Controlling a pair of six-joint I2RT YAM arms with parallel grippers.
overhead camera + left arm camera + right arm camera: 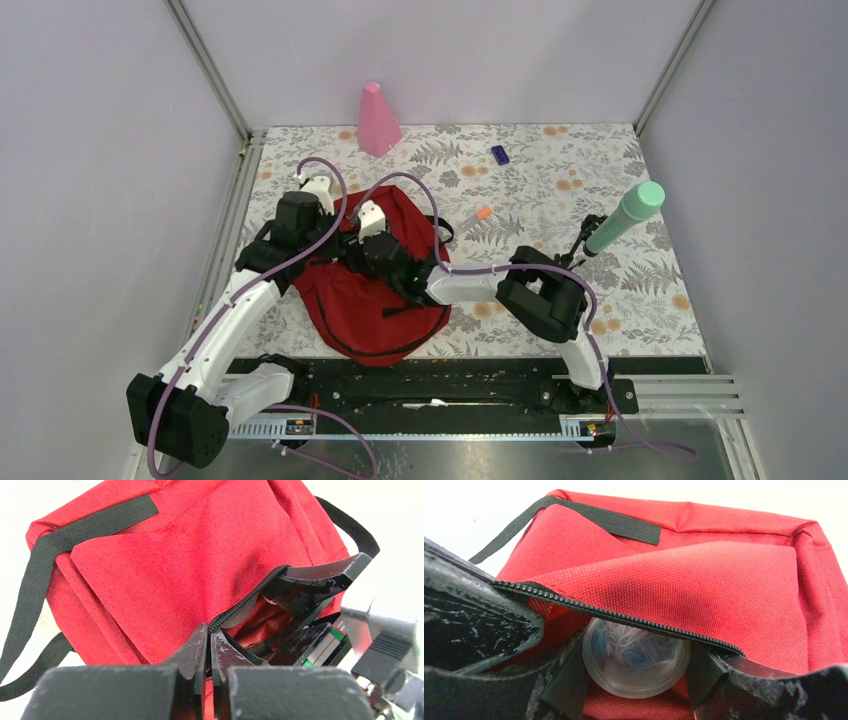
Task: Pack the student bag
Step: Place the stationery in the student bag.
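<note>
- Red fabric – the student bag (372, 300) lies flat on the floral bench (560, 190), left of centre and just ahead of the arm bases.
- Its pocket mouth gapes along a black zip (614, 615), and the upper flap is lifted like a tent over the opening.
- Inside that mouth sits a clear round tub (636, 655) filled with coloured paper clips, partly under the zip edge.
- The right pincer (636, 679) reaches into the opening, its fingers wide apart with one on each side of the tub, gripping it.
- The left pincer (209, 636) is pressed fully closed on the pocket's lip at the end of the zip, holding it up.
- The bag is dark red weave with black webbing straps – one crosses its top panel and others loop out at the sides.
- Elsewhere on the bench are a pink cone (378, 120) at the far edge and a green cylinder (628, 217) off to the right, both well apart from the bag.
</note>
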